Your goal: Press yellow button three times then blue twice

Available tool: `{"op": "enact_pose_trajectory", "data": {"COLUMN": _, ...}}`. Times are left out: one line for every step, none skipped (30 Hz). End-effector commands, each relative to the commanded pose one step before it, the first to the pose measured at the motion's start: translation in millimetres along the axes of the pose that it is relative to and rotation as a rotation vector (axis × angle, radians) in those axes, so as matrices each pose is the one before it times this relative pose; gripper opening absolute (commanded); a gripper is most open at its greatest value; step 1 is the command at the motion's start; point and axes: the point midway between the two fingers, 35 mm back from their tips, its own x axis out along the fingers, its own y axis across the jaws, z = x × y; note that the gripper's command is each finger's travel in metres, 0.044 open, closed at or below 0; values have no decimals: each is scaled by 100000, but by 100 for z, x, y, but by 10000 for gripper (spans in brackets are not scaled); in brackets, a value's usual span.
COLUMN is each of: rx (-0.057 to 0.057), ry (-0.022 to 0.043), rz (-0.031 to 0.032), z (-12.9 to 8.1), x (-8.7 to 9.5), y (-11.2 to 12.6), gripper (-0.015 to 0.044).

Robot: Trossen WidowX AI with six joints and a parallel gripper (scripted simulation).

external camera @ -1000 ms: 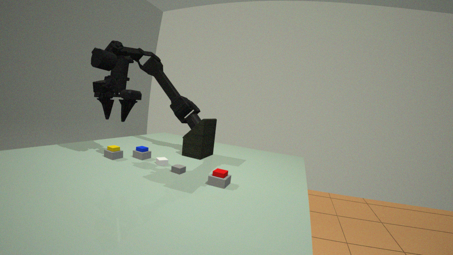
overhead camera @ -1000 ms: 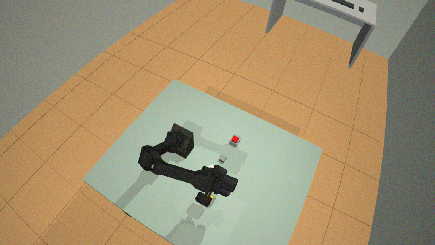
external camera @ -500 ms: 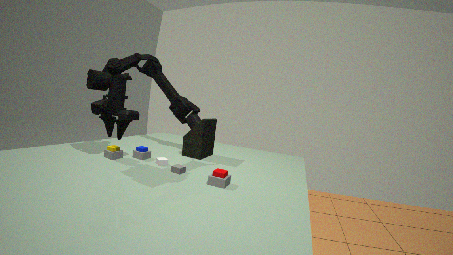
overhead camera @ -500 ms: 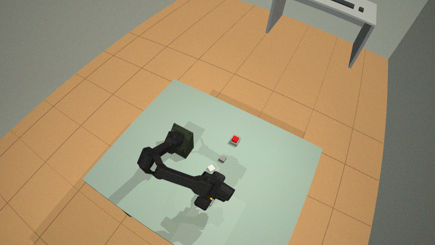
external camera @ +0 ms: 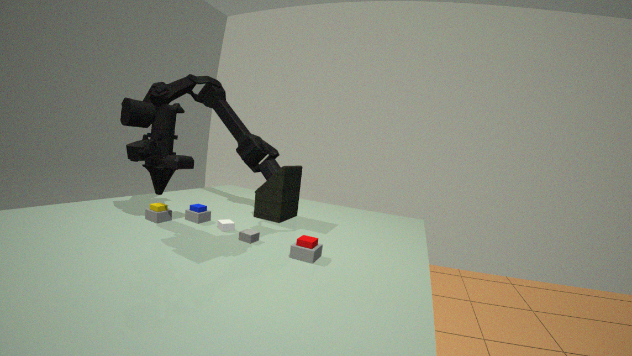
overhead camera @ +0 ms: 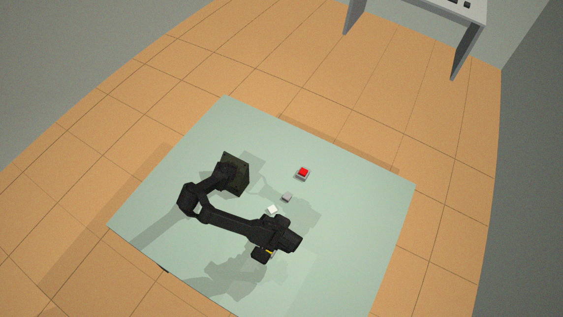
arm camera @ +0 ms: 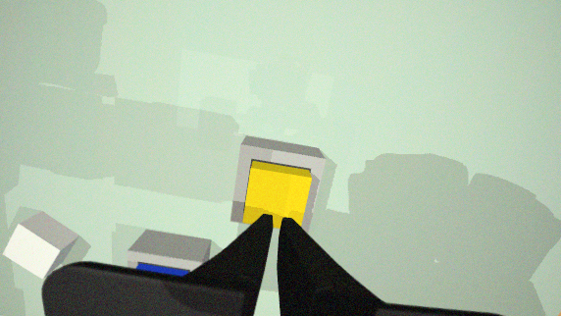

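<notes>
The yellow button (external camera: 158, 206) (arm camera: 279, 192) sits on a grey base at the left end of the row on the table. In the top view only a sliver of the yellow button (overhead camera: 268, 250) shows under the arm. My gripper (external camera: 158, 192) (arm camera: 276, 225) is shut and empty, pointing straight down, its tips a short way above the yellow cap. The blue button (external camera: 198, 208) (arm camera: 162, 269) stands just right of the yellow one, partly hidden by my fingers in the wrist view and hidden by the arm in the top view.
A white block (overhead camera: 271, 209) (external camera: 226, 223) (arm camera: 30, 249) and a grey block (overhead camera: 287, 197) (external camera: 248, 234) lie in the row after the blue button. A red button (overhead camera: 302, 172) (external camera: 306, 241) stands at the far end. The arm's base (external camera: 278, 194) stands behind them.
</notes>
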Motion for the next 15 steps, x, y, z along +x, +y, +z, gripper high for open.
{"op": "enact_pose_trajectory", "data": {"rx": -460, "ry": 255, "rz": -277, "z": -33, "x": 509, "y": -28, "gripper": 20}}
{"op": "enact_pose_trajectory", "data": {"rx": 2, "ry": 0, "rz": 2, "z": 6, "x": 160, "y": 1, "gripper": 20}}
{"op": "enact_pose_trajectory", "data": {"rx": 1, "ry": 0, "rz": 0, "z": 5, "x": 160, "y": 1, "gripper": 20}}
{"op": "enact_pose_trajectory", "data": {"rx": 1, "ry": 0, "rz": -1, "z": 4, "x": 160, "y": 0, "gripper": 20}}
{"op": "enact_pose_trajectory", "data": {"rx": 1, "ry": -1, "rz": -3, "z": 3, "x": 160, "y": 0, "gripper": 20}}
{"op": "enact_pose_trajectory", "data": {"rx": 1, "ry": -1, "rz": -4, "z": 2, "x": 160, "y": 0, "gripper": 20}}
{"op": "enact_pose_trajectory", "data": {"rx": 1, "ry": -1, "rz": -5, "z": 1, "x": 159, "y": -1, "gripper": 20}}
{"op": "enact_pose_trajectory", "data": {"rx": 1, "ry": -1, "rz": -7, "z": 0, "x": 159, "y": -1, "gripper": 20}}
{"op": "enact_pose_trajectory", "data": {"rx": 0, "ry": -1, "rz": -8, "z": -1, "x": 159, "y": -1, "gripper": 20}}
{"op": "enact_pose_trajectory", "data": {"rx": 0, "ry": -1, "rz": -10, "z": -2, "x": 159, "y": -2, "gripper": 20}}
{"op": "enact_pose_trajectory", "data": {"rx": 0, "ry": -1, "rz": -11, "z": -3, "x": 159, "y": -2, "gripper": 20}}
{"op": "enact_pose_trajectory", "data": {"rx": 0, "ry": -1, "rz": -12, "z": -4, "x": 159, "y": -3, "gripper": 20}}
{"op": "enact_pose_trajectory", "data": {"rx": 0, "ry": -1, "rz": -14, "z": -5, "x": 158, "y": -3, "gripper": 20}}
{"op": "enact_pose_trajectory", "data": {"rx": -1, "ry": -1, "rz": -15, "z": -6, "x": 158, "y": -3, "gripper": 20}}
{"op": "enact_pose_trajectory", "data": {"rx": -1, "ry": -1, "rz": -17, "z": -7, "x": 158, "y": -4, "gripper": 20}}
